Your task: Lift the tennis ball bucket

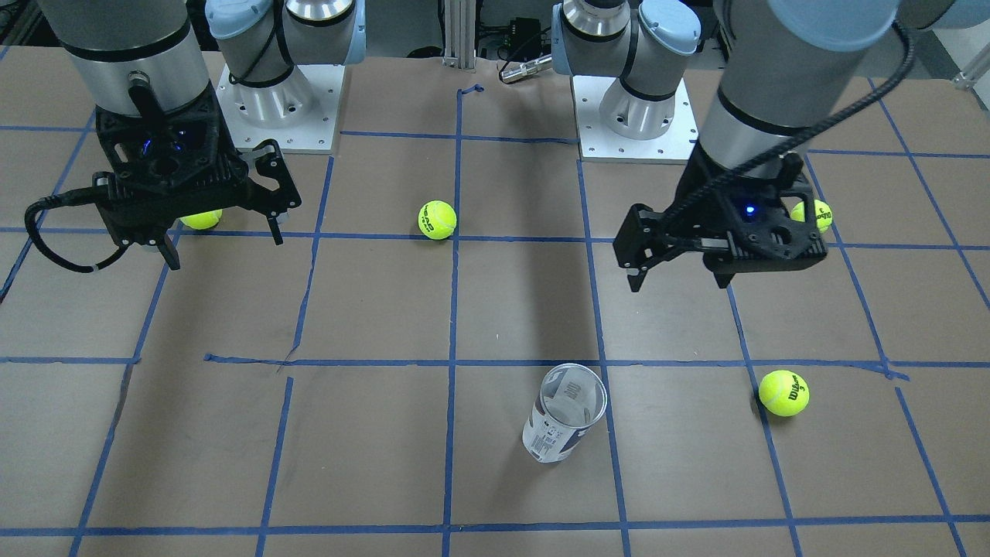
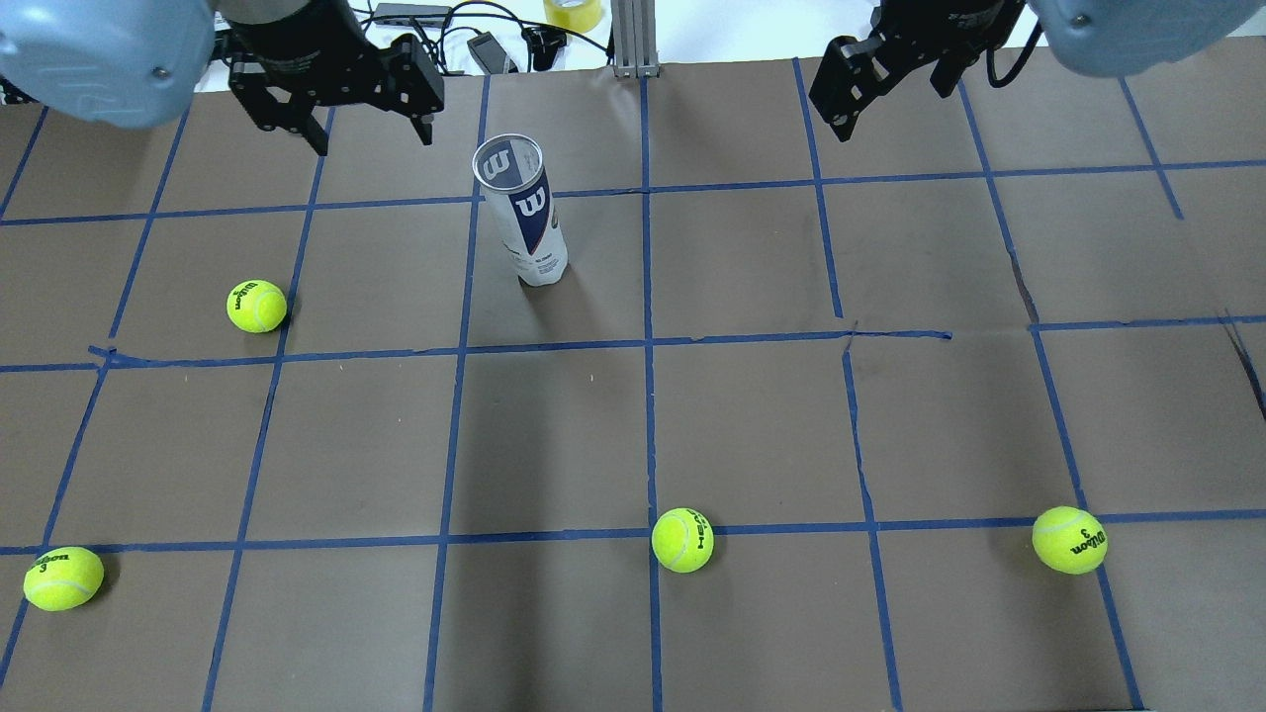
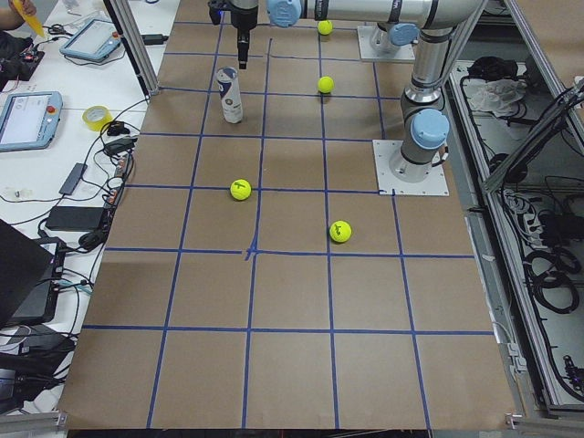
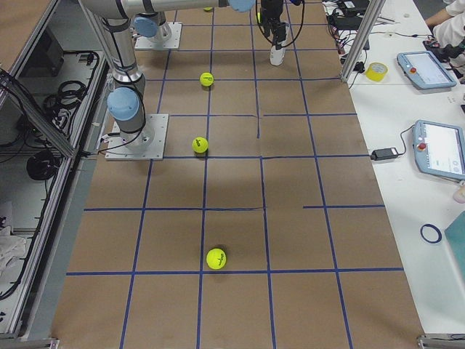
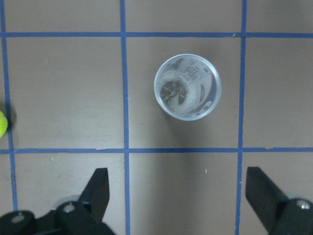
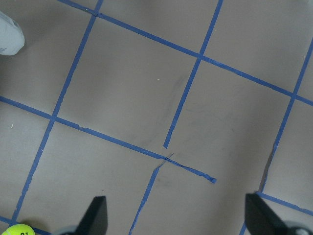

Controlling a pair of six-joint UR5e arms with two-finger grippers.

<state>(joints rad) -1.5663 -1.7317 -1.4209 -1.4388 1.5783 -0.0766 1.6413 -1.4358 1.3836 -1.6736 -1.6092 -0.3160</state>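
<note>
The tennis ball bucket [image 2: 524, 222] is a clear tube with a white-and-navy label. It stands upright and open-topped on the far part of the table, and also shows in the front view [image 1: 564, 418]. My left gripper [image 2: 371, 129] is open and empty, held in the air to the left of the bucket. In the left wrist view I look straight down into the bucket [image 5: 187, 87], which lies ahead of the open left gripper [image 5: 178, 196]. My right gripper [image 2: 895, 99] is open and empty, high over the table's right half and far from the bucket.
Several yellow-green tennis balls lie on the brown paper with its blue tape grid: one left of the bucket [image 2: 257, 306], one at the near left [image 2: 62, 578], one at the near middle [image 2: 682, 540] and one at the near right [image 2: 1069, 540]. Cables and tablets lie beyond the far edge.
</note>
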